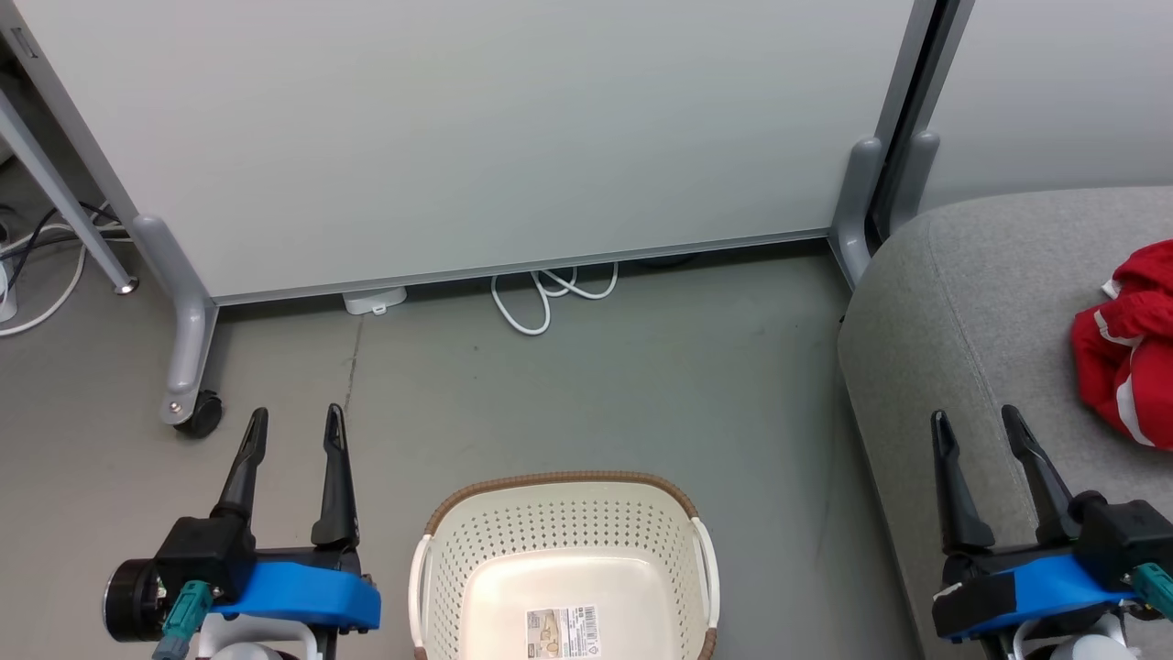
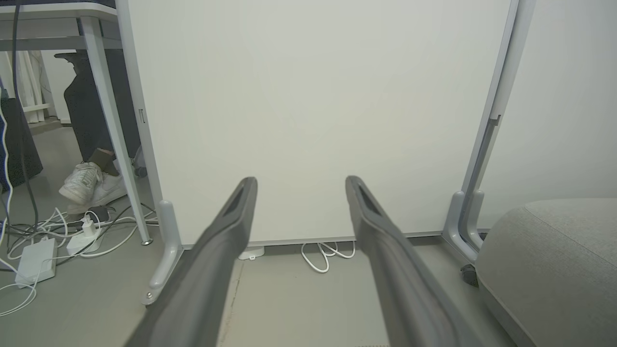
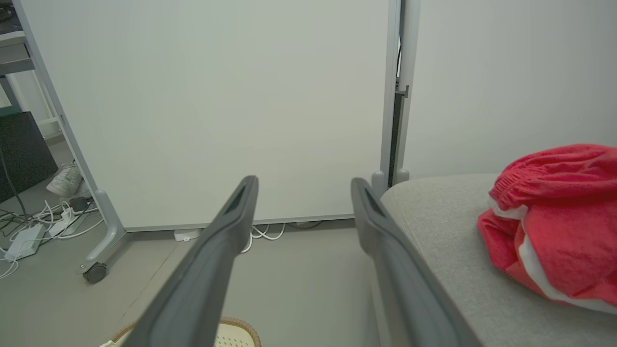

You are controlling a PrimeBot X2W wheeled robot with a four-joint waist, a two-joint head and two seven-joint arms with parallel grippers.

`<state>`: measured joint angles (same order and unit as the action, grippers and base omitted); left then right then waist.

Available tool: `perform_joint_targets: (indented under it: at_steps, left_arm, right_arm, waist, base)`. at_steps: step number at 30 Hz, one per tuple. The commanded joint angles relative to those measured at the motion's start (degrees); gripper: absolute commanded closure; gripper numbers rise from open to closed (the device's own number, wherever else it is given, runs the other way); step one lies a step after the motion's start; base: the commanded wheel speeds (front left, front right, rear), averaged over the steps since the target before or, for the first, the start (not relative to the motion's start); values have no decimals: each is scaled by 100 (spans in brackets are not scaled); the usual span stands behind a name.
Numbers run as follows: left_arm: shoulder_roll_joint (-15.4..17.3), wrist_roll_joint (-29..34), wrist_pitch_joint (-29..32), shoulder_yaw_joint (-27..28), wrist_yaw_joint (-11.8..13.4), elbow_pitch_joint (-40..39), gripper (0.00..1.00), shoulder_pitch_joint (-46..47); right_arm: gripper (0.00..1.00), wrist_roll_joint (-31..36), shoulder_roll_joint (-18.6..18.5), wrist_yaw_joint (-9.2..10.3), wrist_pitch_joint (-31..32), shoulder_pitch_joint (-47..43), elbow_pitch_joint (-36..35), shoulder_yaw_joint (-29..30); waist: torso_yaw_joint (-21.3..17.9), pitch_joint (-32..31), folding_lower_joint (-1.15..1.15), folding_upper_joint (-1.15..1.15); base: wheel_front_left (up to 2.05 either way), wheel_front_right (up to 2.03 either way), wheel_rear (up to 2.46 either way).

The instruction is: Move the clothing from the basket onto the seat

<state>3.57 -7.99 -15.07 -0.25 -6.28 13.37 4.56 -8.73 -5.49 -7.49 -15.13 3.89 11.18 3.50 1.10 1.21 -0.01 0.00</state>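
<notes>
Head view shows the basket (image 1: 559, 527) on the floor between the two arms, its visible floor bare but for a barcode sticker (image 1: 562, 632). Its near end is cut off by the frame edge, so I cannot rule out something lying there. The clothing (image 1: 1132, 357) lies in a red heap on the seat (image 1: 971, 312), to the robot's right and well apart from the basket. By that, the task is not done; what is left is to move the clothing into the basket. The left gripper (image 1: 295, 423) and the right gripper (image 1: 973, 417) both hold their fingers spread wide, with nothing between them. Counted: one basket, one seat, two grippers, one red heap; whether the heap is one garment or two I cannot tell
</notes>
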Motion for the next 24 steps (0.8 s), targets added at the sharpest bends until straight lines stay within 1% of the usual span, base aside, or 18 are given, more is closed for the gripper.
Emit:
perform_joint_targets:
  at_steps: [1, 13, 14, 17, 24]
  left_arm:
    - [-11, 40, -14, 36, -31, 30, 0, -65]
    - [-60, 156, -14, 90, -91, 100, 0, 2]
    - [-62, 139, 0, 70, -78, 127, 100, -41]
    - [-71, 103, 45, 82, -78, 276, 100, -126]
    - [-70, -719, 291, 183, -82, 298, 100, -55]
  right_arm:
    - [0, 10, 23, -1, -2, -100, 19, 10]
    - [0, 29, 95, -1, -2, -122, 48, -37]
    - [100, 7, 77, 0, 1, -88, 72, -33]
    - [100, -38, 96, 0, 20, -105, 224, -28]
    - [100, -843, 112, 0, 258, -43, 255, 35]
  waist:
    - [14, -5, 1, 0]
    - [57, 13, 1, 0]
    - [57, 13, 1, 0]
    - [57, 12, 1, 0]
    - [47, 5, 1, 0]
  base:
    - [0, 0, 0]
    - [0, 0, 0]
    - [0, 0, 0]
    - [0, 0, 0]
    - [0, 0, 0]
